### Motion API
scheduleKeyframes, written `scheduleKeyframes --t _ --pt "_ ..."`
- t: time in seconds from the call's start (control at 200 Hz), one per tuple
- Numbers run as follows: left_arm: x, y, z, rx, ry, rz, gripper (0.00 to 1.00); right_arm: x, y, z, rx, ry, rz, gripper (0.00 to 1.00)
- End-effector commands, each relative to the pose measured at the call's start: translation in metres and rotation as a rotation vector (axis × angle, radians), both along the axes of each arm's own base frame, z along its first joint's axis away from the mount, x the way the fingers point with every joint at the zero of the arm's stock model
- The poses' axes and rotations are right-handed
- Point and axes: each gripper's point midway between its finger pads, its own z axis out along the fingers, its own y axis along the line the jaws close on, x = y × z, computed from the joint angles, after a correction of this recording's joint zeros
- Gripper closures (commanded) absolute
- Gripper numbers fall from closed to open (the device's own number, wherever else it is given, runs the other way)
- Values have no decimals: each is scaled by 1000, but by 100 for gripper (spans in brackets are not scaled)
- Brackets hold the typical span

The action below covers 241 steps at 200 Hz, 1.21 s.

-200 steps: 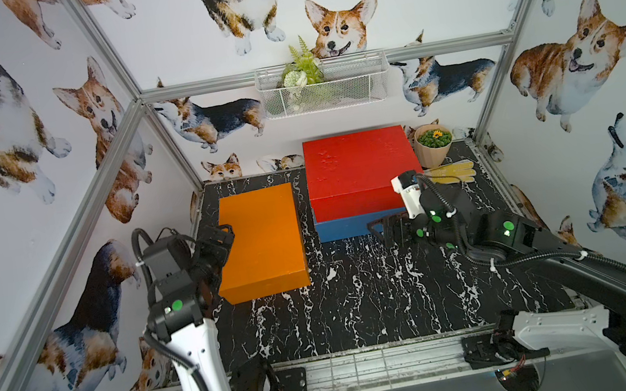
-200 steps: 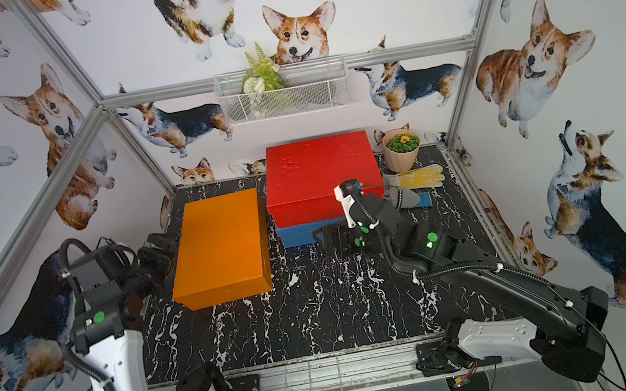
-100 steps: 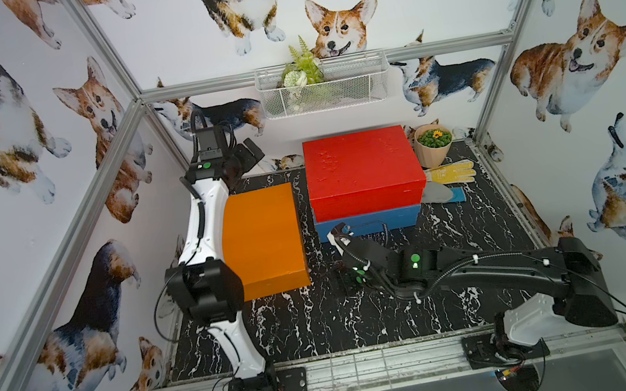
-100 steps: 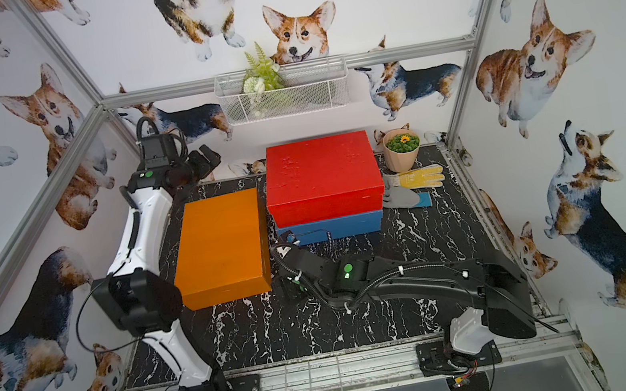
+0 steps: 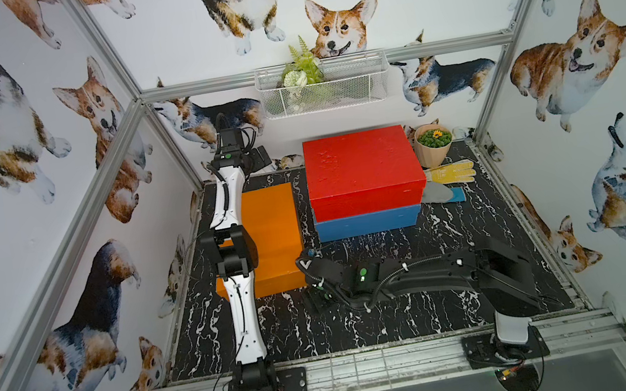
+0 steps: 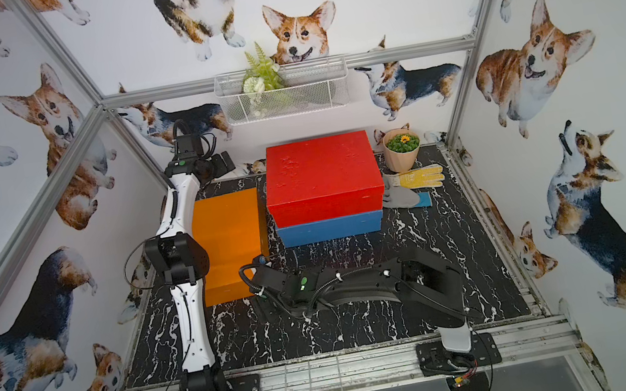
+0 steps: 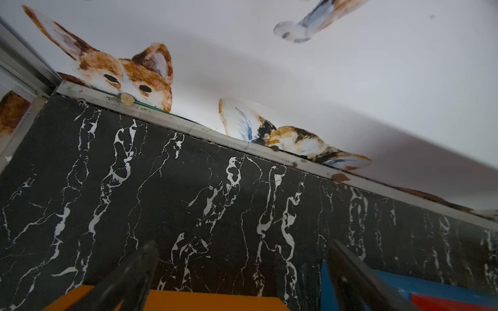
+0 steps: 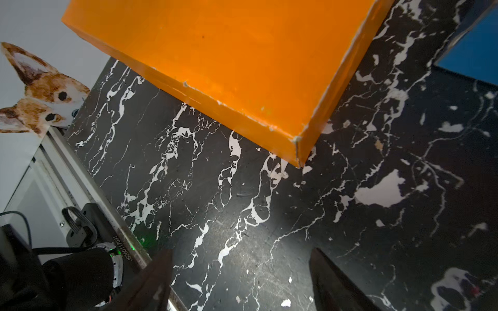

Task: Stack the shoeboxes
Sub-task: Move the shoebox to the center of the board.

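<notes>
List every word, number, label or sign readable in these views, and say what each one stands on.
"V": a white V-shaped mark on the black wrist housing of the right arm, in a top view.
Serial-like print by the silver joint ring, in the right wrist view: too small and slanted to read surely.
orange box, red box, blue box: no lettering shows.

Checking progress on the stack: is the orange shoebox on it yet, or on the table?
On the table. The orange shoebox lies flat there beside the stack, where the red shoebox sits on the blue shoebox.
</notes>
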Motion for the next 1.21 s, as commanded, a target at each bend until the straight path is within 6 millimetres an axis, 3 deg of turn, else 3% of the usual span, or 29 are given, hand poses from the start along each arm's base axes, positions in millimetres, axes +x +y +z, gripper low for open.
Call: scheduleKeyframes --t 0.0,0.205,0.525,0.751,0.951,1.201 --pt "1 13 -23 62 34 0 0 2 13 -2 16 13 -9 20" --pt "-14 30 -63 89 140 36 1 8 19 -17 -24 13 -23 20" --pt "-60 68 -69 55 186 156 2 27 4 -27 -53 41 -77 23" --pt "-111 87 -94 -8 227 275 2 29 -17 -29 -70 59 -111 24" --pt "-158 88 -111 -98 222 358 2 32 -46 -31 -70 82 -168 24" --pt "-209 74 -118 -178 244 399 3 39 -82 -26 -44 90 -242 24"
